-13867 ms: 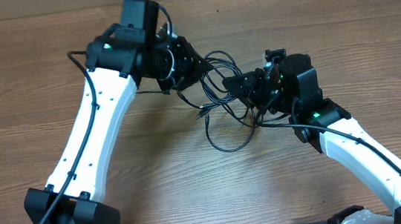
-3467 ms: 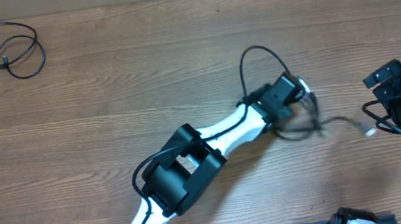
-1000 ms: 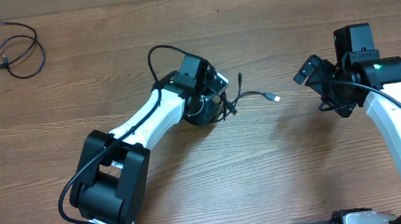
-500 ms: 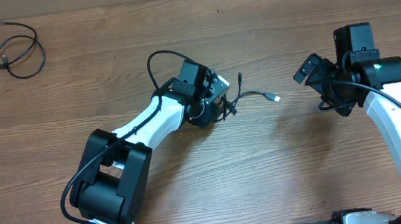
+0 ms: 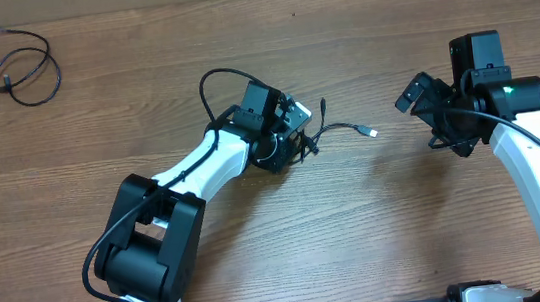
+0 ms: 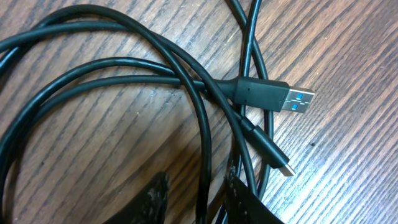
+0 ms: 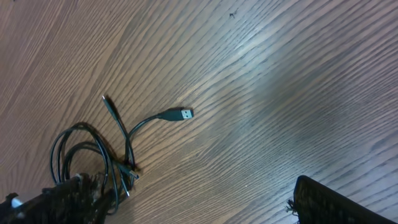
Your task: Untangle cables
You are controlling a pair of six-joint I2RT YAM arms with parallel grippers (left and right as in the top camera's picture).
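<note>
two arms (image 5: 197, 174) (image 5: 532, 159), one tangled cable bundle (image 5: 336, 129), one separate cable (image 5: 4, 84)

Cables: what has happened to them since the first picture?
One cable has left the tangle and lies alone in the far left corner. The left gripper dragged the remaining bundle right, then back to centre. The right gripper drew away to the right. Over the last half second nothing moved.

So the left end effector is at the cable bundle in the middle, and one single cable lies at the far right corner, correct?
Not quite. The overhead view shows the single cable at the far left corner, not the right. The left end effector is indeed at the cable bundle in the middle.
</note>
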